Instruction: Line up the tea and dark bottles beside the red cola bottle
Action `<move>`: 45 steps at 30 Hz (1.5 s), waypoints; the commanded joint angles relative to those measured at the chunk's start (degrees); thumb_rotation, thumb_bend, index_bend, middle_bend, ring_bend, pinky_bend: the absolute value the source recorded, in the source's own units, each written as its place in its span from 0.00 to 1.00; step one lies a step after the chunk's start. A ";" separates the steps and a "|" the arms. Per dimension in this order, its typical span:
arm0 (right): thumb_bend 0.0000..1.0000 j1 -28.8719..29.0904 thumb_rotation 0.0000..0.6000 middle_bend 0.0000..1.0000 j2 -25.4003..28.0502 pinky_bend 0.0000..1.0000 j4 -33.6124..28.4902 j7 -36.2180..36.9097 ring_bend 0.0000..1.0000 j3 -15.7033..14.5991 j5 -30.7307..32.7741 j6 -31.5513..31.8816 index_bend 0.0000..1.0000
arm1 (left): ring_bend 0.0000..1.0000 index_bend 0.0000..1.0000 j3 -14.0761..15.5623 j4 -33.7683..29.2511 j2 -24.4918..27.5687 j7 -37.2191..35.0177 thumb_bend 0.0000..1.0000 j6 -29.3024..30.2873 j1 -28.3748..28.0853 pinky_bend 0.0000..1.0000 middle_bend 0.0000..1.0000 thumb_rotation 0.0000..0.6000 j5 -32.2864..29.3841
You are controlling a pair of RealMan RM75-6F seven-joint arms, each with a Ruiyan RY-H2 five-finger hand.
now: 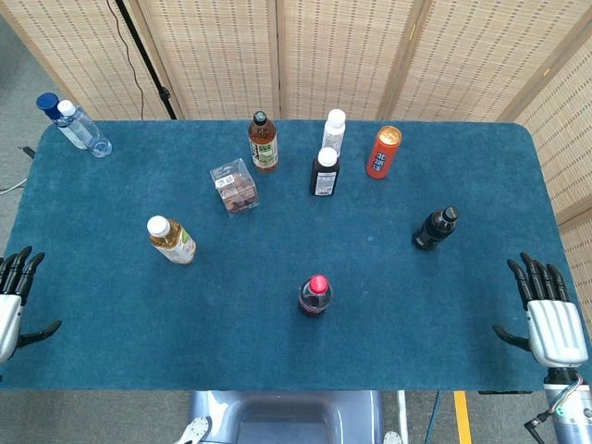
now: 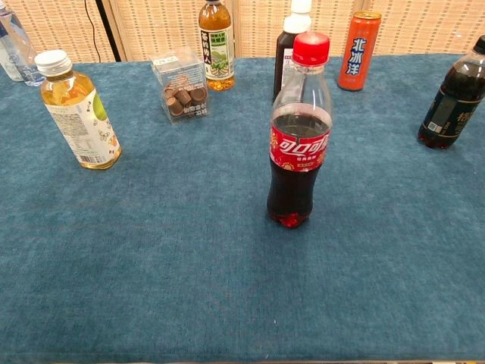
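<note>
Fingers spread wide on both hands, left (image 1: 14,296) and right (image 1: 548,314), while the red-capped cola (image 2: 299,133) stands upright, part full.

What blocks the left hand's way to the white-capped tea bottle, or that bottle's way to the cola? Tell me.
Nothing visible does. The left hand rests open at the table's edge, with bare cloth between it and the tea bottle. From there to the red cola bottle the cloth is also bare; the clear box sits farther back.

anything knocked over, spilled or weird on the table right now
Nothing stands out. The red cola bottle, tea bottle, dark bottle and orange can all stand upright with no spill on the blue cloth.
</note>
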 commanded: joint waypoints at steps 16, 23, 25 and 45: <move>0.00 3.55 1.00 0.00 -0.55 0.00 6.23 21.95 0.00 5.37 6.36 -7.18 0.00 | 0.00 0.00 0.07 -2.26 2.26 -3.25 0.05 -0.18 0.00 0.00 0.00 1.00 0.52; 0.00 8.32 1.00 0.00 -3.11 0.00 14.96 30.93 0.00 7.29 10.26 -17.51 0.00 | 0.00 0.00 -0.28 -6.05 4.38 -3.34 0.05 -2.16 -0.90 0.00 0.00 1.00 -0.58; 0.00 9.80 1.00 0.00 -4.20 0.00 16.92 32.03 0.00 8.04 11.13 -19.69 0.00 | 0.00 0.00 -0.58 -7.57 5.30 -3.45 0.05 -2.72 -1.26 0.00 0.00 1.00 -1.04; 0.00 22.63 1.00 0.00 -15.45 0.00 34.91 40.90 0.00 13.23 15.14 -34.68 0.00 | 0.00 0.00 -2.45 -9.70 5.79 -2.09 0.05 -0.74 -1.26 0.00 0.00 1.00 -3.03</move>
